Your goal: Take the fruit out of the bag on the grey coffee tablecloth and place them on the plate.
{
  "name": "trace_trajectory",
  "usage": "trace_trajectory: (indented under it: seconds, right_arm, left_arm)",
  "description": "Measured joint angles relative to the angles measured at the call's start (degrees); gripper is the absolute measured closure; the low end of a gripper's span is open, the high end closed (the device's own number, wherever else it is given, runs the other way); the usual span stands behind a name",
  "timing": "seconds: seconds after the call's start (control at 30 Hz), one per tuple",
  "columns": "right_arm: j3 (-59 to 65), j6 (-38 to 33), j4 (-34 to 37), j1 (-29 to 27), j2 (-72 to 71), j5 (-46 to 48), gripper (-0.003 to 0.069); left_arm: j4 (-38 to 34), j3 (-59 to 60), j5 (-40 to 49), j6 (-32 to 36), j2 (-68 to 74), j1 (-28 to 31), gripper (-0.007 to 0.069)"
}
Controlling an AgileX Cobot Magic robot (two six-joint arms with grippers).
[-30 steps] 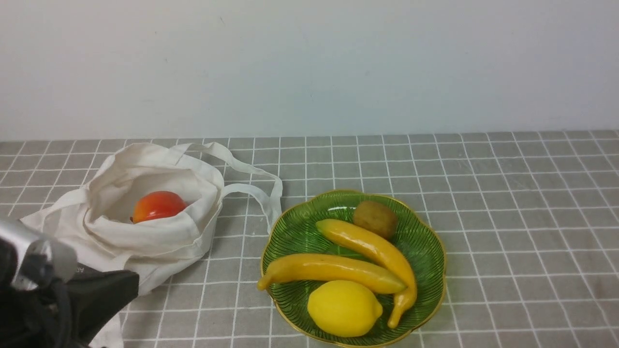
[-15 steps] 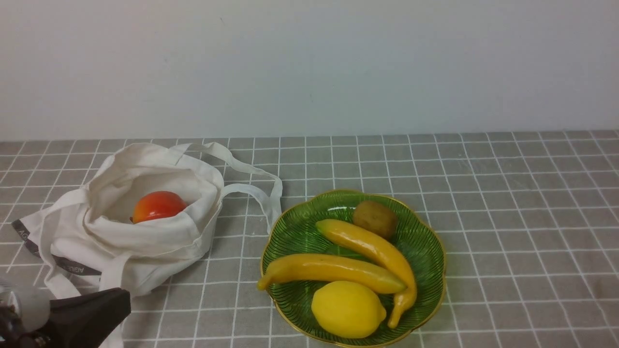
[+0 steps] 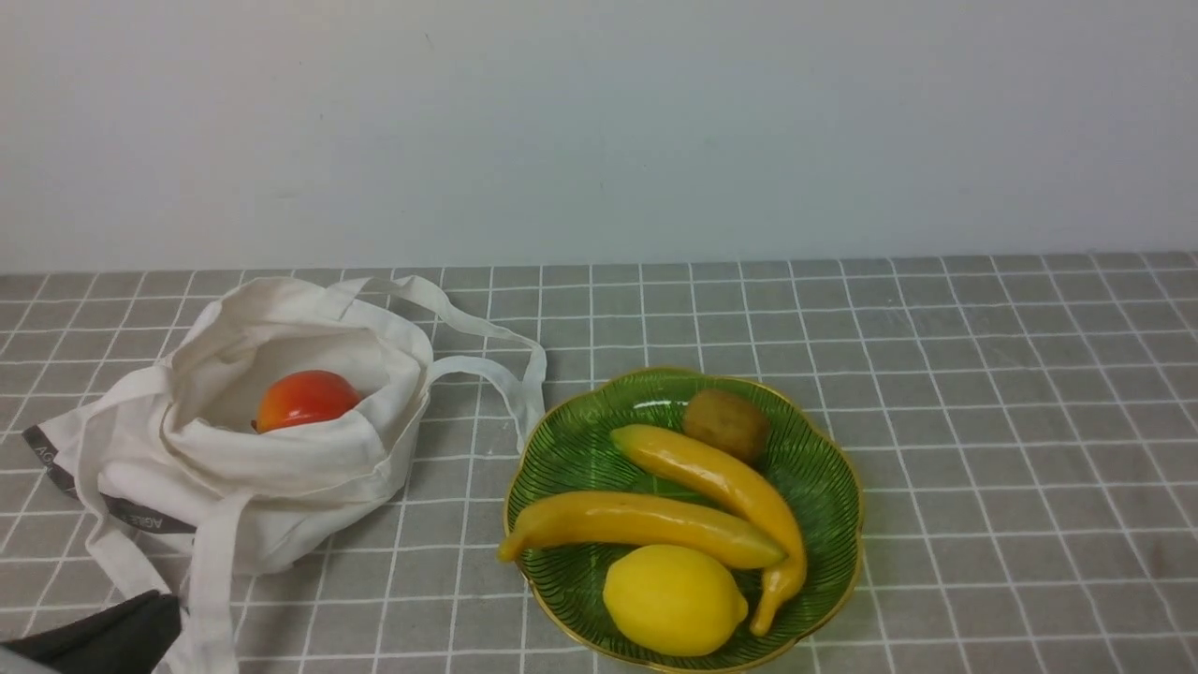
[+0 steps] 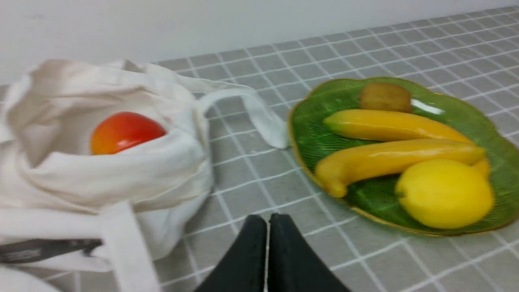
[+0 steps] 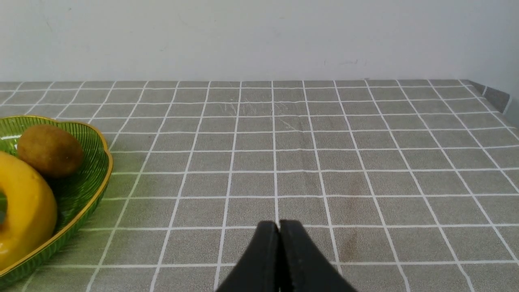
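The bag (image 3: 253, 440) lay slumped on the left of the grey cloth (image 3: 983, 374), its mouth gaping upward and its handles trailing, one looping toward the plate (image 3: 824, 468) and another running down toward the near edge. Inside the mouth sat the red fruit (image 3: 306, 398), half hidden by a fold of the bag's front wall. A dark lettered strip (image 3: 140, 518) showed along the bag's lower left edge.

The plate sat just right of the bag, one handle (image 3: 510, 384) reaching almost to its rim. On it lay two bananas (image 3: 646, 529), one across the plate and the other (image 3: 721, 482) slanting behind it, their right ends meeting. A kiwi (image 3: 725, 424) sat at the back, touching the slanting banana, and a lemon (image 3: 674, 599) rested at the front against the near banana.

The left gripper (image 4: 267, 231) showed only as a dark corner at the bottom left in the front view; from its wrist camera the two black fingers were pressed together with nothing between them, over bare cloth between bag and plate. The right gripper (image 5: 279, 239) was likewise pinched closed and empty, over open cloth well right of the plate
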Motion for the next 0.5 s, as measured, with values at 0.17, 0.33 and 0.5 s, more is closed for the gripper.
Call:
trace_trajectory:
  seconds: [0.17, 0.33, 0.5]
  right_arm:
    - [0.0, 0.0, 0.0, 0.0, 0.0, 0.0, 0.0675]
    - [0.0, 0.0, 0.0, 0.0, 0.0, 0.0, 0.0675]
    - [0.0, 0.0, 0.0, 0.0, 0.0, 0.0, 0.0675]
  left_arm:
    - [20.0, 10.1, -4.9, -19.6, -8.6, 0.0, 0.0632]
    - [31.0, 11.7, -2.9, -33.3, -13.8, 0.0, 0.0632]
    - [33.2, 11.7, -0.4, -35.3, -14.4, 0.5, 0.0632]
